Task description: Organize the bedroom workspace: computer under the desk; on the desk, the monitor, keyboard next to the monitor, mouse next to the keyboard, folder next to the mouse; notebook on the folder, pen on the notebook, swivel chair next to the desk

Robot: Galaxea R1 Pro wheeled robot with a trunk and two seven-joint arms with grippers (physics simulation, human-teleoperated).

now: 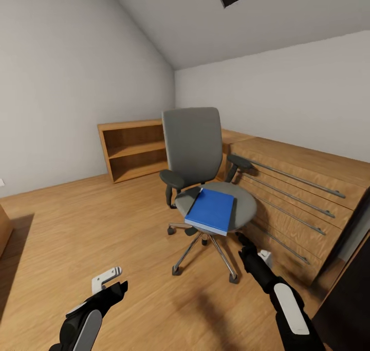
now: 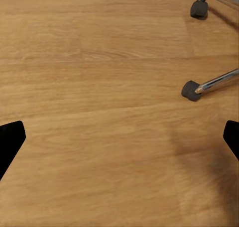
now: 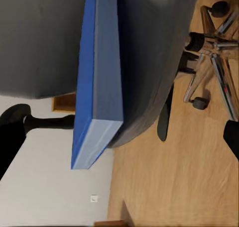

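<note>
Nearest the head camera, the left gripper (image 1: pixel 105 284) is held low at seven o'clock, its fingers spread and empty over the wooden floor (image 1: pixel 77 227). The right gripper (image 1: pixel 245 242) at five o'clock is likewise seen open and empty, just short of the swivel chair (image 1: pixel 200 161). The folder (image 1: pixel 210 210) lies flat on the seat, one corner overhanging the front; it would best be approached level and pinched at that overhanging edge.

swivel chair (image 1: pixel 198 150): the folder (image 1: pixel 210 209) hides part of its seat.
right gripper (image 1: pixel 240 236): fingertips too dark to tell, beside the chair's base.
low drawer unit (image 1: pixel 303 197): cut off past the chair.
</note>
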